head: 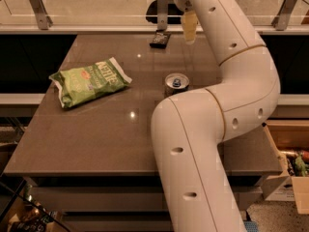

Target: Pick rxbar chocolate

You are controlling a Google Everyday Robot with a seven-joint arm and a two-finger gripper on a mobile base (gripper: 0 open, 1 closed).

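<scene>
One pincer (pixel 189 29) in view, hanging above the far edge of the tabletop (pixel 120 134), most of it cut off by the top of the frame; cannot tell whether it is open or closed, and nothing appears to be held. Rxbar chocolate (pixel 160 38) lies flat on the tabletop at that far edge, just beside and below the pincer, not touching it. Judged step: withdrawal, grasp not yet made. Next move continues up and to the right, away from the bar; the bar is flat and thin, so contact must come low, near the surface. Arm (pixel 241 81) rises from the near right, bends sharply at the elbow and reaches forward across the tabletop. Drink can (pixel 176 83) stands mid-table against the arm's lower link; green chip bag (pixel 89 81) lies well apart.
</scene>
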